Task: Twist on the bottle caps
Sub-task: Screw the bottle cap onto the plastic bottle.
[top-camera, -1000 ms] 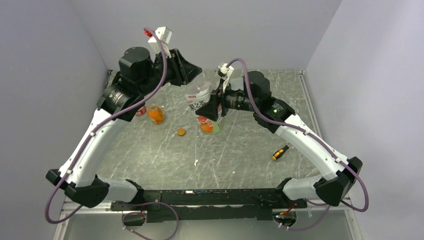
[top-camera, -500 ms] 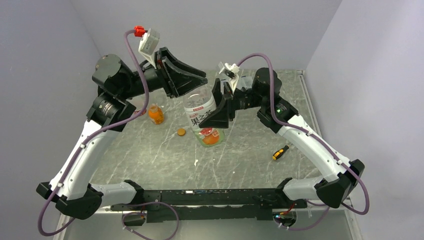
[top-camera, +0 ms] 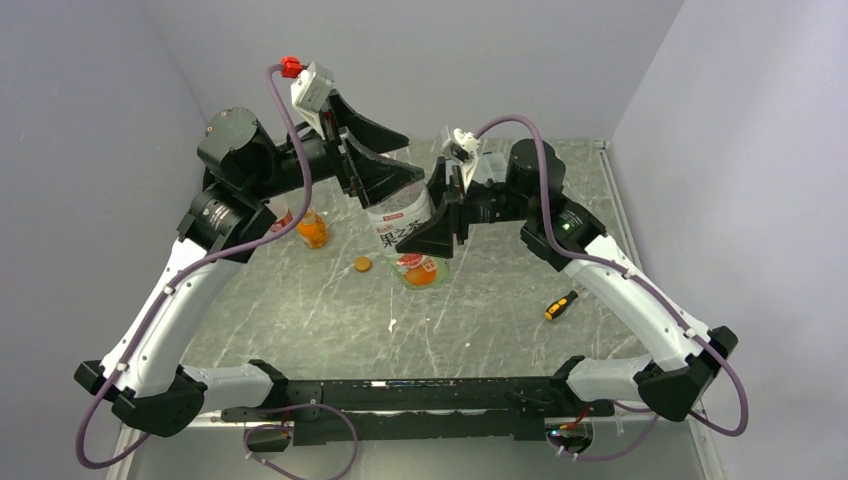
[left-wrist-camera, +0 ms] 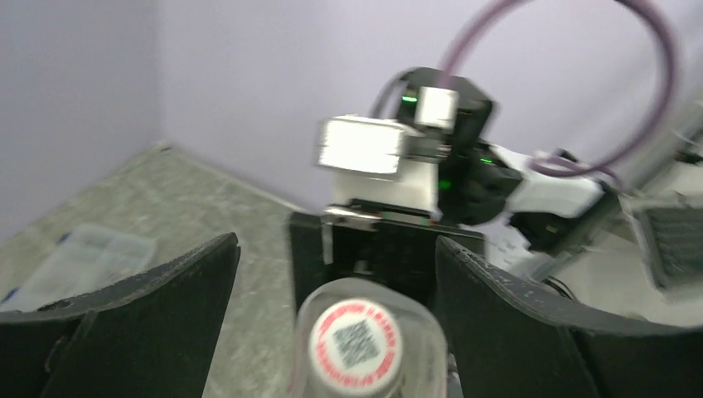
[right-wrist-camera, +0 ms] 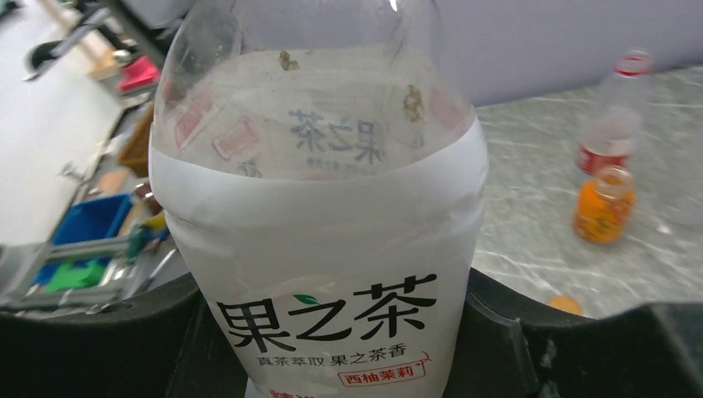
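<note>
Each arm is built of smooth white plastic links (top-camera: 165,300) joined by round black motor housings (top-camera: 232,135) and ends in broad black wedge-shaped fingers (top-camera: 365,125). A purple cable (top-camera: 505,121) runs along each arm to a small white camera box (top-camera: 313,88), the left one tipped with a red plug (top-camera: 291,67). A green light (top-camera: 566,225) glows on the right arm.

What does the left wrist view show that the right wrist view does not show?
Only the left wrist view: the cap on the big bottle, the open left tool on both sides of it, and a clear box. Only the right wrist view: black letters on the label, a small orange bottle, a red-labelled bottle. Both: the big bottle.
</note>
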Motion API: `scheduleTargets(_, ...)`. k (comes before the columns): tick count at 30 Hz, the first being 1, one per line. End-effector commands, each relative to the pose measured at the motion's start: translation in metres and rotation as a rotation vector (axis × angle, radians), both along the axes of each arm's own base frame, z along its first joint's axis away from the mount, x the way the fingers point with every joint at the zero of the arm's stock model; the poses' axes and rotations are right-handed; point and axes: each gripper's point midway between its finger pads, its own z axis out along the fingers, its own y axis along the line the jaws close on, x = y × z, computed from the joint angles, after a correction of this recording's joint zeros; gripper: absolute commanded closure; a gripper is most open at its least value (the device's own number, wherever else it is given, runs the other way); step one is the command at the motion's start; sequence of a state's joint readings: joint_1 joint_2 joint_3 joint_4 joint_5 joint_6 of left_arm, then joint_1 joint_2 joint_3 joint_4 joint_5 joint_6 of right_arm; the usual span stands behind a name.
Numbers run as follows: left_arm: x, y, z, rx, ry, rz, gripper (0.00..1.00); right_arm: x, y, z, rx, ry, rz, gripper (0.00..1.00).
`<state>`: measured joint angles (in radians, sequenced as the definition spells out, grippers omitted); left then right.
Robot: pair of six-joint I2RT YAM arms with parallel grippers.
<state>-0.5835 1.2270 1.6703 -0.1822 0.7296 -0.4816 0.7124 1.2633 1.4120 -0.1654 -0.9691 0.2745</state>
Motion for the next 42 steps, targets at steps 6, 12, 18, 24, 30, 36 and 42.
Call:
scheduleTargets(6, 0.057, 0.035, 0.004, 0.076, 0.032, 0.406, 0.18, 0.05, -0.018, -0.013, -0.057, -0.089, -0.371, 1.0)
scheduleTargets(12, 0.082, 0.036, -0.016, 0.144, 0.151, 0.498, 0.29, 0.079, -0.028, -0.021, -0.073, -0.088, -0.57, 1.0)
scheduleTargets(18, 0.105, 0.042, -0.048, 0.244, 0.219, 0.614, 0.29, 0.094, -0.03, -0.029, -0.092, -0.094, -0.663, 1.0)
scheduleTargets(24, 0.111, 0.032, -0.062, 0.289, 0.235, 0.608, 0.31, 0.103, -0.025, -0.043, -0.135, -0.101, -0.692, 1.0)
scheduleTargets(30, 0.112, 0.025, -0.071, 0.304, 0.263, 0.589, 0.32, 0.109, -0.024, -0.046, -0.151, -0.109, -0.723, 1.0)
scheduleTargets(36, 0.114, 0.024, -0.074, 0.303, 0.279, 0.593, 0.4, 0.112, -0.023, -0.05, -0.16, -0.11, -0.731, 1.0)
scheduleTargets(42, 0.115, 0.016, -0.087, 0.334, 0.317, 0.564, 0.5, 0.115, -0.027, -0.053, -0.168, -0.112, -0.762, 1.0)
